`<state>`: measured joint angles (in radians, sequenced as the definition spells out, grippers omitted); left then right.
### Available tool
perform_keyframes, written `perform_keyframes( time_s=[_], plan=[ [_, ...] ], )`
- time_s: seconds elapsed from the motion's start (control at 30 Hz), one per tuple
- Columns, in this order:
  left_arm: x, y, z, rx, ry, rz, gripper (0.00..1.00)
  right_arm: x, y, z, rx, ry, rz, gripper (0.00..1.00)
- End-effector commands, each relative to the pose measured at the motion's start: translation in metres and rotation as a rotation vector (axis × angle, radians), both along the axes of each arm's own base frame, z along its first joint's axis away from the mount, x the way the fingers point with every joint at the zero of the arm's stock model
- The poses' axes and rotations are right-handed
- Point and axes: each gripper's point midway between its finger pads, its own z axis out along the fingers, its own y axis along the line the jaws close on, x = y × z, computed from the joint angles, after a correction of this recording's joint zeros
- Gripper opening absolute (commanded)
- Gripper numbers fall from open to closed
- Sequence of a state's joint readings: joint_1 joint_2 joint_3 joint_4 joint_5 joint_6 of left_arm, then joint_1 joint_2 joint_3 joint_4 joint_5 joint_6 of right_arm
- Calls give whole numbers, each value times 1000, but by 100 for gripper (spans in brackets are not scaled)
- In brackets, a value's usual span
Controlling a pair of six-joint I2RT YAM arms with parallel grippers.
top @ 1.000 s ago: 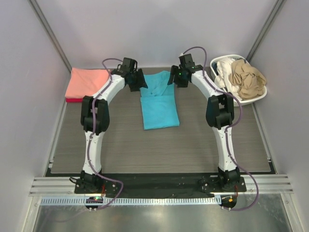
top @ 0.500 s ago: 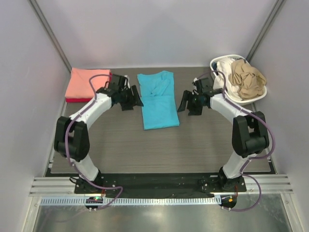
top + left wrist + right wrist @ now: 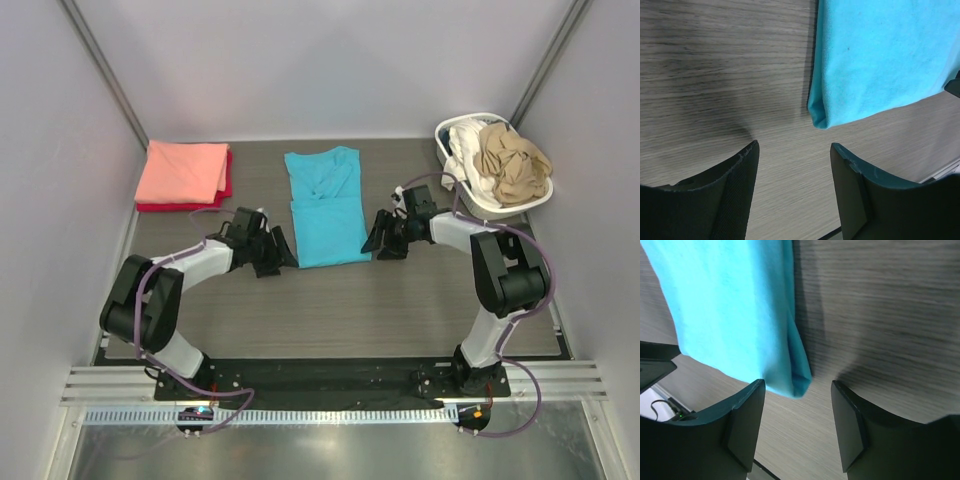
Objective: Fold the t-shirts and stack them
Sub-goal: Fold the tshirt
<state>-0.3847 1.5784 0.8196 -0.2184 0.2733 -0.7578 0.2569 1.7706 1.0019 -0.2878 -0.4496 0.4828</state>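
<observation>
while both pairs of jaws stand apart, each frames a near corner of the folded turquoise t-shirt (image 3: 327, 220).
left gripper (image 3: 794, 150) and right gripper (image 3: 797, 387) sit low over the grey wood-grain table (image 3: 400, 300); pale walls (image 3: 330, 60) enclose it, with the salmon-pink t-shirt (image 3: 182, 170) far left and the laundry basket (image 3: 512, 211) far right.

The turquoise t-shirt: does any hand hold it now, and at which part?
No. The left hand and right hand are open beside the near corners of the turquoise t-shirt; nothing is held.
</observation>
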Motion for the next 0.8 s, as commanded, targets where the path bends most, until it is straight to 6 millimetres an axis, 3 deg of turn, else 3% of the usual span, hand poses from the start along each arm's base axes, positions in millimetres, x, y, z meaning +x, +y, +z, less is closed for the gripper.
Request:
perform_keyframes(
  time_s=[0.0,0.13,0.47,0.63,0.77],
  plan=[
    [17,-17,22,-93,-119,2,60,14,9,0,46,-40,4,61],
    [9,-21,8,-92,-96,4,58,15,8,-5,43,-32,-2,57],
    [13,-29,-8,-105,-102,26,53,4,8,-14,48,-5,9,33],
    [16,-34,-20,-119,-89,47,40,3,8,-17,50,0,11,23],
    [21,-39,-20,-127,-107,55,27,3,9,-17,54,-2,15,7]
  ],
)
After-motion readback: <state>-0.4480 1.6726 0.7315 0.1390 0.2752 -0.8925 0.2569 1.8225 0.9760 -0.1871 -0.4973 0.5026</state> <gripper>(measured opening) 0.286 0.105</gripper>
